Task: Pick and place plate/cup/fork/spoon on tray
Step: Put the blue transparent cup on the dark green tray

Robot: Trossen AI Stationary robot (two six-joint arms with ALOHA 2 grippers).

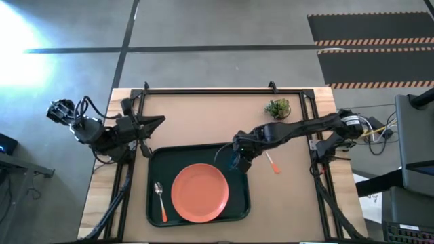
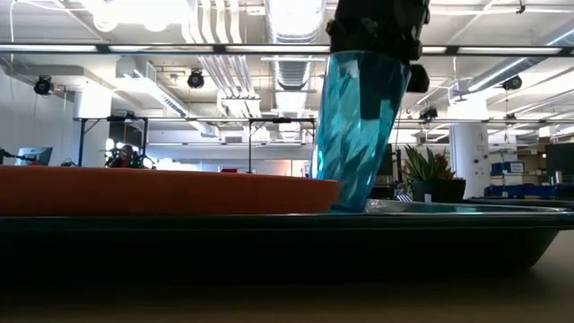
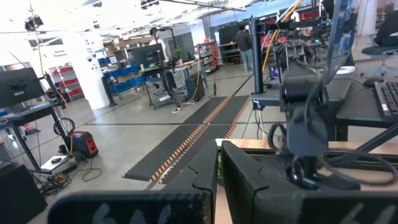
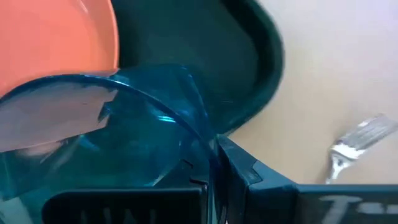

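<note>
Tableware on the near part of the tray point(image 1: 152, 203) is already set: the spoon point(image 1: 160, 200) lies at its left and the plate point(image 1: 199, 192) at its middle. Farther back, at the tray's far right corner, the right gripper point(image 1: 237, 160) clasps the cup point(image 2: 357, 130), slightly tilted, base apparently touching the tray floor; it should be levelled before release, clear of the plate rim. Beyond on the right, the fork point(image 1: 272, 162) waits on the table, and the left gripper point(image 1: 154, 122) idles far left, shut and empty.

Faceted teal-blue cup point(image 2: 359, 126), orange-red plate point(image 1: 199, 192), dark green tray point(image 1: 157, 159), orange-handled spoon point(image 1: 160, 201).
</note>
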